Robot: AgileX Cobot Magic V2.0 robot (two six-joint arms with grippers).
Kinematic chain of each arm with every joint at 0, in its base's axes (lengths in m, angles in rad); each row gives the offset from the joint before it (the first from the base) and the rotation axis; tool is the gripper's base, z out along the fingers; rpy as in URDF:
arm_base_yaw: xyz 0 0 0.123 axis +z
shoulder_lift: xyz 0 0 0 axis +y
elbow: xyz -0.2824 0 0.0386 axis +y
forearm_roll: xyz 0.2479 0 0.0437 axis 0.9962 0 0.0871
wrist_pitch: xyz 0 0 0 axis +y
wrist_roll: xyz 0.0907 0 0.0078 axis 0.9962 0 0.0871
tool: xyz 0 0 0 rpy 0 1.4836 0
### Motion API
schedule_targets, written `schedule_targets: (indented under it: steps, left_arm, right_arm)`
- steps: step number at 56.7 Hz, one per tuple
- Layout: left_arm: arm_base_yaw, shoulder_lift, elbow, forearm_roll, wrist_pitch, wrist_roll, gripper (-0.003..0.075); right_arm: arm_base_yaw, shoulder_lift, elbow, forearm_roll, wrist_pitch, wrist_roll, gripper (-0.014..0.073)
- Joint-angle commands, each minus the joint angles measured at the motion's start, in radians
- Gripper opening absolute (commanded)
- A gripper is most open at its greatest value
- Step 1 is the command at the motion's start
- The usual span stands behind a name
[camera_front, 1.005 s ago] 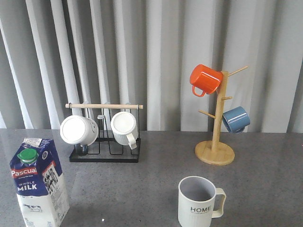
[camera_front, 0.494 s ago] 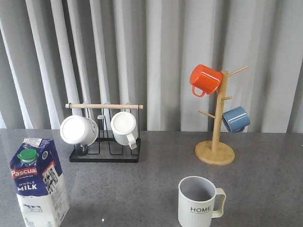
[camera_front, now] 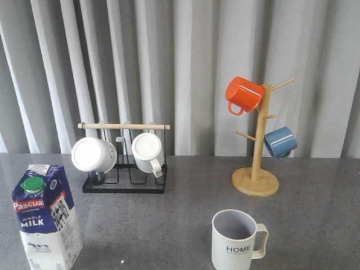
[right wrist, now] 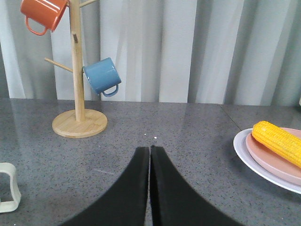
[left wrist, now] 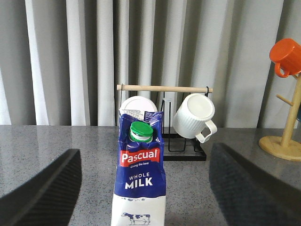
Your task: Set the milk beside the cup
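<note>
Milk is standing upright at the near left of the table, well apart from the cup sitting near centre-right. Left gripper is spreading its fingers wide on either side of the carton without touching it; right gripper is pressing its fingers together, holding nothing. Farther back, a black mug rack and a wooden mug tree are standing before the curtain.

Blue-topped, white-bottomed milk with red "Pascual" band, green cap and a small printed cow, between the wide-spread black fingers of the left gripper. Pale grey-white smooth cup, grey inside, black "HOME" lettering. Orange mug and blue mug on a light wooden tree, beyond the right gripper's black fingers. Yellow corn on pink plate. Speckled dark grey table.
</note>
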State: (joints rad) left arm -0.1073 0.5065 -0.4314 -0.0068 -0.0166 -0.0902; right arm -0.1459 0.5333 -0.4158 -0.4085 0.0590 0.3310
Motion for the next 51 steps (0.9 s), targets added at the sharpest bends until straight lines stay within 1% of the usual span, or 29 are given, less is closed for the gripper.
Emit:
schedule_targets:
  steps: [1,9,15,19,25,27,32,39,43,51]
  left_arm:
    - [-0.008,0.008,-0.035,-0.007,-0.077,-0.009,0.0533]
    - [-0.008,0.008,-0.035,-0.007,-0.080,-0.009,0.0533]
    - [-0.008,0.009,-0.035,-0.007,-0.044,-0.009,0.0542]
    - [-0.008,0.009,-0.035,-0.012,-0.021,-0.024,0.0591]
    - [-0.009,0.010,-0.035,-0.035,-0.001,-0.064,0.0723]
    - [-0.010,0.013,-0.035,-0.036,-0.005,-0.064,0.0734]
    - [-0.014,0.040,-0.035,-0.033,-0.043,-0.060,0.0728]
    - [-0.014,0.128,-0.035,-0.030,-0.085,-0.028,0.0723]
    - [-0.014,0.192,-0.035,-0.030,-0.146,-0.026,0.0722]
    - [-0.033,0.326,-0.035,-0.025,-0.309,-0.026,0.0719]
  right_arm:
    - [-0.007,0.002,-0.025,-0.005,-0.064,-0.002,-0.0003]
    - [-0.007,0.002,-0.025,-0.005,-0.064,-0.002,-0.0003]
    - [-0.007,0.002,-0.025,-0.005,-0.064,-0.002,-0.0003]
    - [-0.007,0.002,-0.025,-0.005,-0.064,-0.002,-0.0003]
    - [-0.007,0.002,-0.025,-0.005,-0.064,-0.002,-0.0003]
    - [-0.007,0.002,-0.025,-0.005,-0.064,-0.002,-0.0003]
    - [-0.007,0.002,-0.025,-0.005,-0.064,-0.002,-0.0003]
    - [-0.007,0.002,-0.025,-0.005,-0.064,-0.002,-0.0003]
    - [-0.007,0.002,-0.025,-0.005,-0.064,-0.002,-0.0003]
    - [-0.007,0.002,-0.025,-0.005,-0.064,-0.002,-0.0003]
